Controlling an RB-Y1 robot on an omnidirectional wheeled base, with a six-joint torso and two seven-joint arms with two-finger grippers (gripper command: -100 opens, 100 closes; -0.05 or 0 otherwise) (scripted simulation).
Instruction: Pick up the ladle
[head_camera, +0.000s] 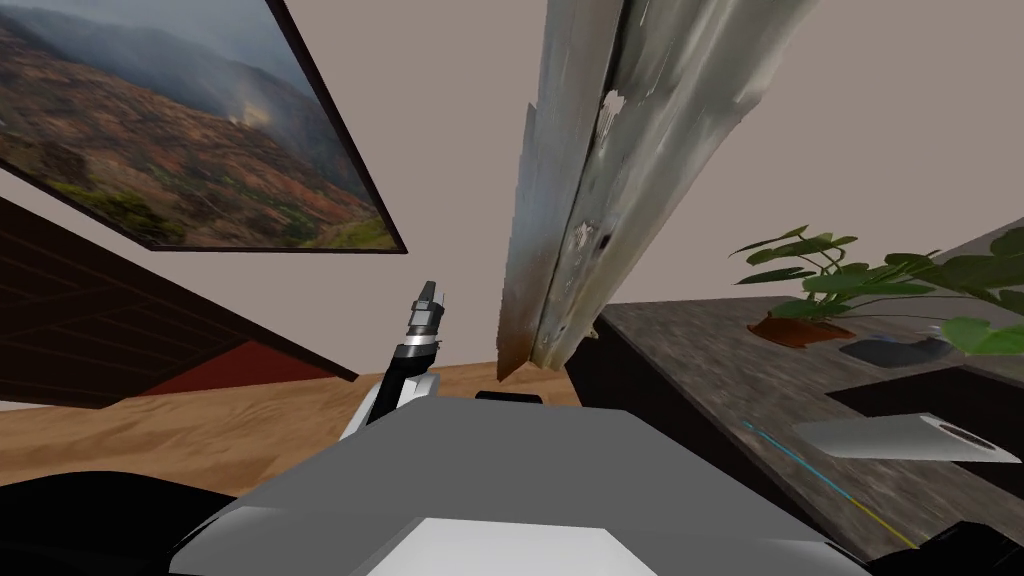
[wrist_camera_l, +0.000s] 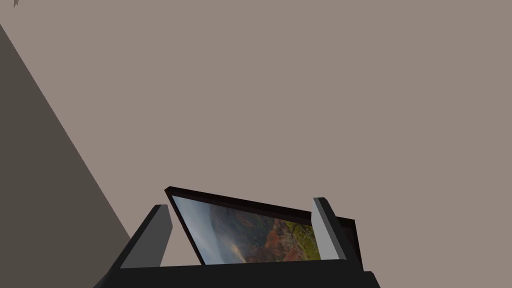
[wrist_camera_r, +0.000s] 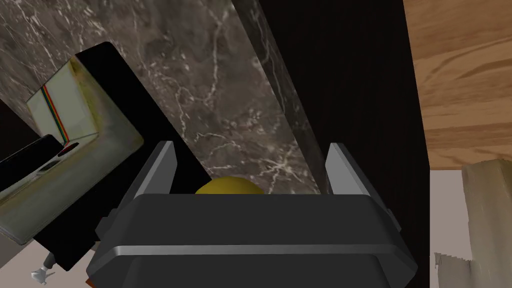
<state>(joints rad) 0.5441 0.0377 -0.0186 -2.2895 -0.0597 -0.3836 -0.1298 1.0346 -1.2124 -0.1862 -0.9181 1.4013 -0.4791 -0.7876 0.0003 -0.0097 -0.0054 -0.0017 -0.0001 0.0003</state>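
Your right gripper (wrist_camera_r: 251, 146) hangs over the counter (wrist_camera_r: 225, 100) with its fingers spread wide and nothing clamped. Between the finger roots a rounded yellow bit of the ladle (wrist_camera_r: 229, 186) pokes out from behind the gripper body. Touching or not, can't tell.

The counter top is dark marble with white veins, with a black front below its edge. In the head view the ladle's handle (head_camera: 830, 483) lies flat on the counter near that front edge. It's a very thin rod, blue at the far end and going yellow at the end nearest you.

Further in on the counter there's a black recess (head_camera: 940, 395), with a pale flat grey slab (head_camera: 890, 437) just beside it. A potted plant (head_camera: 800, 320) with broad green leaves sits at the counter's far end. Off the counter's front there's wood floor (wrist_camera_r: 465, 75), and the walls are taupe.

Your left gripper (head_camera: 431, 292) is raised well apart from the counter, pointing up, fingers apart, holding nothing.
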